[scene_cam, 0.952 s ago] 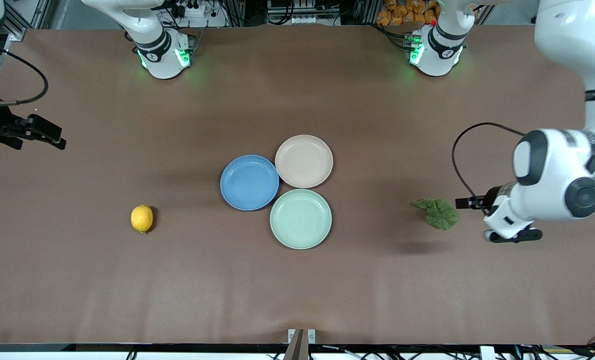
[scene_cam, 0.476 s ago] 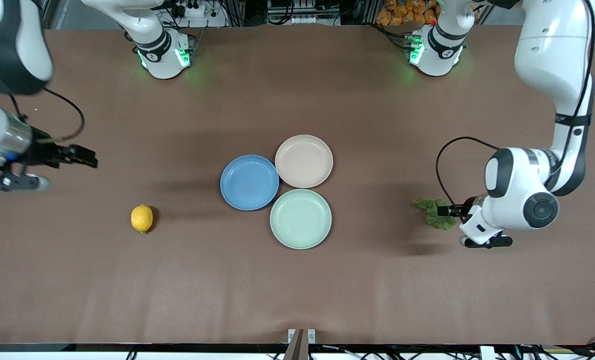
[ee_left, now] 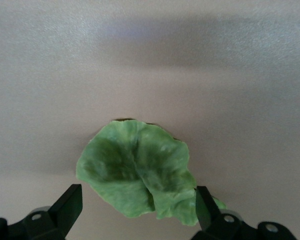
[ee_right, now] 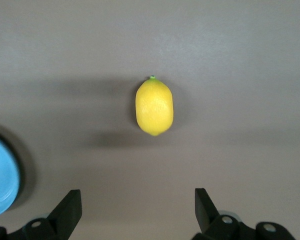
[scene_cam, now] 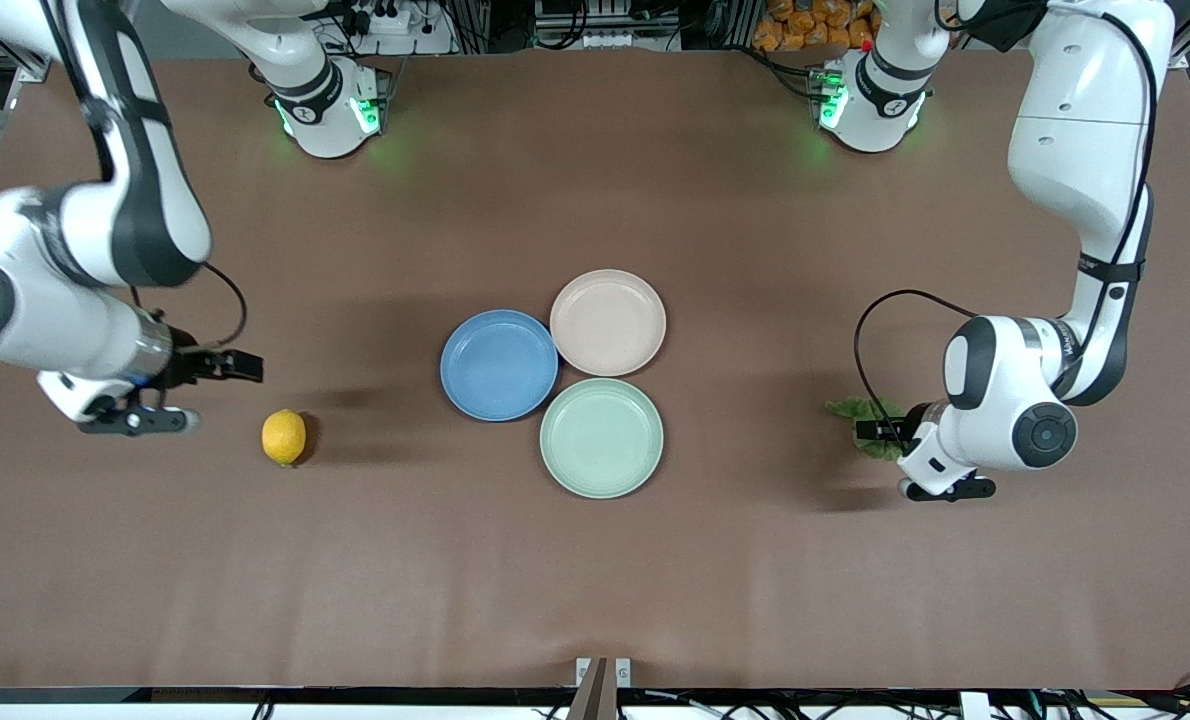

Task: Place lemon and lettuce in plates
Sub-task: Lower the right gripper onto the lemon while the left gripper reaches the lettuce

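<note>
Lettuce (ee_left: 137,170) under spread left end effector (ee_left: 135,212) — lemon (ee_right: 154,106) near spread right end effector (ee_right: 135,212).

- A round, shallow, pale mint-green plate (scene_cam: 601,438) sits empty near the middle of the brown table (scene_cam: 595,580).
- Against that plate, a heap of orange packets (scene_cam: 813,24) lies well apart, just off the table's edge by the arm bases.
- A small grey metal bracket (scene_cam: 602,673) sits at the table's edge nearest the front camera, in line with the plate.
</note>
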`<state>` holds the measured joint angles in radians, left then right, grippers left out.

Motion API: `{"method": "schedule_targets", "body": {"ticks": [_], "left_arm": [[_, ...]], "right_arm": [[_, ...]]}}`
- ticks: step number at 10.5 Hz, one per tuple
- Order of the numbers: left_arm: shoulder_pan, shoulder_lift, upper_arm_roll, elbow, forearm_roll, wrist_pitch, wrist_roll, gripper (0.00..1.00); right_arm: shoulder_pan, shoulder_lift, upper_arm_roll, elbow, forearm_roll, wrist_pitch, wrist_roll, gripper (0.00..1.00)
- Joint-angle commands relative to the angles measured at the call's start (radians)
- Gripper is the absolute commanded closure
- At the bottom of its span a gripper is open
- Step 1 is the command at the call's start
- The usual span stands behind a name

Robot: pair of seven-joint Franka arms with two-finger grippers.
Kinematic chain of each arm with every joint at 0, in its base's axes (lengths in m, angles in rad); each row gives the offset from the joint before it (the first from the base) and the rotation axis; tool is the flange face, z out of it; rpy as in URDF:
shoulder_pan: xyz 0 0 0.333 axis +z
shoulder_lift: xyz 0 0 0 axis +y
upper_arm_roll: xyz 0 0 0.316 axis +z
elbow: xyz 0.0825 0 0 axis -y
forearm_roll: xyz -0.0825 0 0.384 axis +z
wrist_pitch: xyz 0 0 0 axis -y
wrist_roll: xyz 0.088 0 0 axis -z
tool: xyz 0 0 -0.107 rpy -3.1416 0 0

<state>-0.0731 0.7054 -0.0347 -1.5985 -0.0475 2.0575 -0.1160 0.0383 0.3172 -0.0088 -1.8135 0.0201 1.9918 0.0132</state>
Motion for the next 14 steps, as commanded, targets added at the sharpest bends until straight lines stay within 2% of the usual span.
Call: {"method": "schedule_targets", "body": {"ticks": [1,3,5,6,7,8,10,11,12,14], "left_arm": [[0.009,0.016,0.001,0.008,-0.057,0.018,0.03,0.0],[0.009,0.028,0.001,0.006,-0.06,0.018,0.03,0.0],[0.009,0.039,-0.001,0.008,-0.06,0.019,0.032,0.06],[0.009,0.04,-0.001,0.008,-0.06,0.019,0.032,0.16],[0.009,0.04,-0.001,0.008,-0.06,0.019,0.035,0.35],[0.009,0.04,-0.001,0.008,-0.06,0.019,0.048,0.5],[0.009,0.039,-0.001,0.009,-0.069,0.019,0.062,0.73],[0.01,0.036,-0.001,0.009,-0.069,0.018,0.064,0.94],[0.01,0.031,-0.001,0.011,-0.071,0.018,0.07,1.0],[0.01,0.023,-0.001,0.017,-0.071,0.006,0.091,1.0]], "right_arm": [[0.008,0.065,-0.007,0.01,0.017,0.051,0.001,0.0],[0.002,0.104,-0.007,0.01,0.015,0.076,-0.001,0.0],[0.003,0.154,-0.007,0.01,0.015,0.129,-0.002,0.0],[0.0,0.175,-0.007,0.01,0.015,0.154,-0.002,0.0],[-0.004,0.192,-0.007,0.011,0.015,0.171,-0.002,0.0],[-0.005,0.209,-0.007,0.013,0.015,0.189,-0.002,0.0],[-0.008,0.24,-0.007,0.013,0.015,0.24,-0.002,0.0],[-0.008,0.253,-0.007,0.013,0.015,0.254,-0.002,0.0],[-0.008,0.261,-0.008,0.013,0.014,0.26,-0.002,0.02],[-0.008,0.281,-0.01,0.01,0.004,0.294,-0.002,0.09]]}}
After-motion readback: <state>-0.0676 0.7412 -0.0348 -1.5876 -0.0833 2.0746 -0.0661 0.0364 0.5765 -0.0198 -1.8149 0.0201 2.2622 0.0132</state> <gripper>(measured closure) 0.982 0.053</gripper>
